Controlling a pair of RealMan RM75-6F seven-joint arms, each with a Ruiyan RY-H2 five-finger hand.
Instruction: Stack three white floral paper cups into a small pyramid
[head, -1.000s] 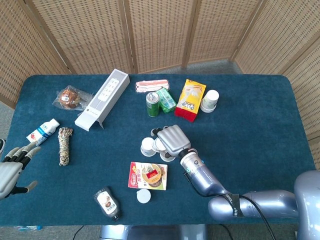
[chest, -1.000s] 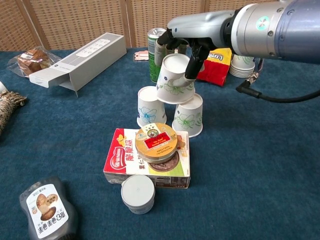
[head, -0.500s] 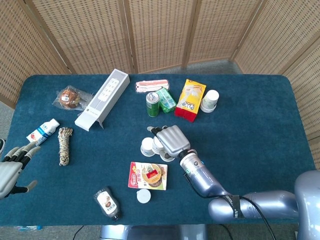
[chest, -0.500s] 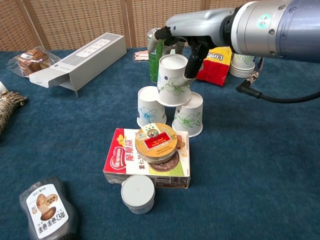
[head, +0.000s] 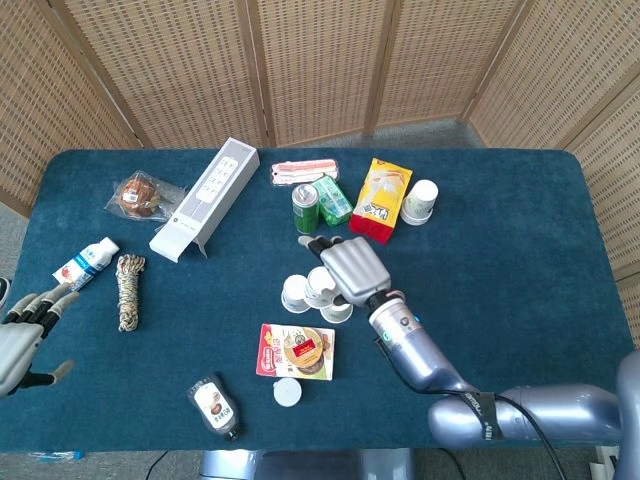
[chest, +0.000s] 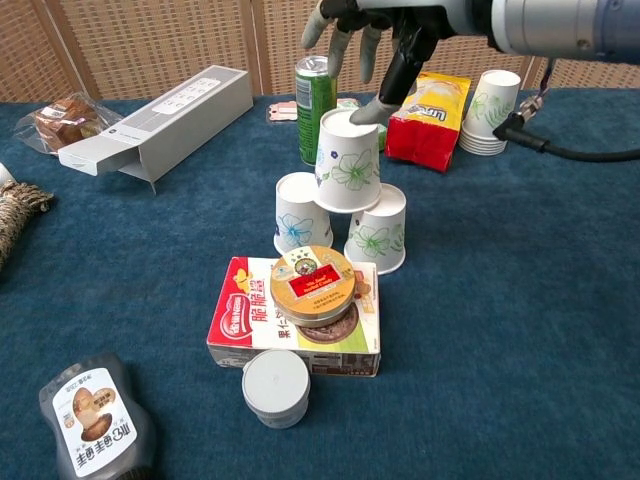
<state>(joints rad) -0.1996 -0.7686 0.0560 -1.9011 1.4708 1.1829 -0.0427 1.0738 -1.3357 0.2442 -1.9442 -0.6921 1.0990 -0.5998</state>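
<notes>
Three white floral paper cups form a small pyramid in the chest view: a left base cup (chest: 298, 212), a right base cup (chest: 378, 231), and a top cup (chest: 349, 160) standing upside down across both. My right hand (chest: 378, 40) hovers above and behind the top cup, fingers spread and holding nothing; one fingertip (chest: 377, 109) hangs close to the cup's rim. From the head view the right hand (head: 352, 267) covers part of the cups (head: 297, 292). My left hand (head: 22, 338) lies open at the table's near left edge, far from the cups.
A stack of spare cups (chest: 489, 111) stands at the back right beside a yellow snack bag (chest: 430, 122). A green can (chest: 315, 94) is just behind the pyramid. A red box with a round tin (chest: 312, 287) and a white lid (chest: 275, 386) lie in front.
The right hand has let go of the top cup and lifted up and back. The cup now stands upside down on the two base cups.
</notes>
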